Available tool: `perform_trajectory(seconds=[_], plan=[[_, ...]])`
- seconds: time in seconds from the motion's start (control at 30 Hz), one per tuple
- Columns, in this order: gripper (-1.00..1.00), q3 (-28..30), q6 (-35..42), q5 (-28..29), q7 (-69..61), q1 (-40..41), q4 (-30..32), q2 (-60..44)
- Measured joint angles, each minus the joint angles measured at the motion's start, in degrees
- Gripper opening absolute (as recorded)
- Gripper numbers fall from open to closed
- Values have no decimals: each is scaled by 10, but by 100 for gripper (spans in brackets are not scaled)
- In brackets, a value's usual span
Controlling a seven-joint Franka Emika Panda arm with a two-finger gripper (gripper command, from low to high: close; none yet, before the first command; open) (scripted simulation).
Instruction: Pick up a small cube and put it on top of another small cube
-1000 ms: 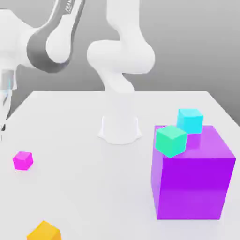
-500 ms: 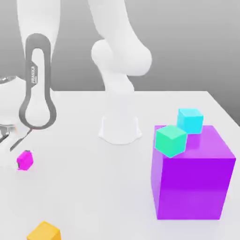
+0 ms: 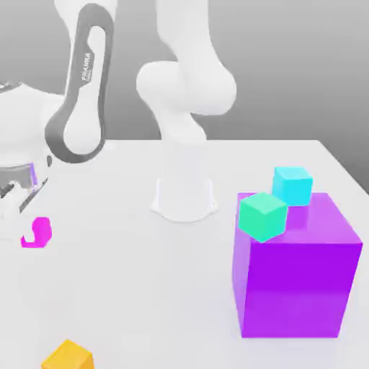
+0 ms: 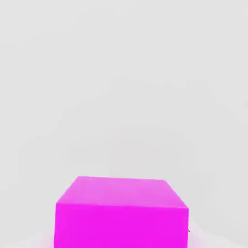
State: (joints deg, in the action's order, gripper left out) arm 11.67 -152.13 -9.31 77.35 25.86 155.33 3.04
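The small magenta-pink cube [image 3: 42, 231] hangs a little above the white table at the exterior view's left, its left side hidden by a white finger. My gripper [image 3: 29, 228] is shut on it. Seen from the hand, the same cube [image 4: 121, 210] looms close over the bare table. Other small cubes: a green one [image 3: 263, 215] and a cyan one [image 3: 292, 184] rest on top of the big purple block [image 3: 295, 281], and an orange one [image 3: 67, 357] lies at the table's front left.
The arm's white base [image 3: 184, 194] stands at the table's middle back. The big purple block fills the right front. White table [image 3: 144, 288] lies open between the held cube and the block.
The arm swung down to the magenta cube, the fingers went from open to shut on it, and the cube has risen slightly off the table.
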Motion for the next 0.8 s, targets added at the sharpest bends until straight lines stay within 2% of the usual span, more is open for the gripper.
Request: perform_trajectory(seconds=[0.53,0.6,0.67,0.7,0.8], plan=[[-100,-262,348,-30,-89,-328,-47,313],[-100,-296,351,-34,-95,-364,-39,325],[-100,-312,315,-40,-97,-374,-14,313],[100,-318,295,-43,-98,-375,-1,306],[100,-318,295,-43,-98,-375,-1,306]])
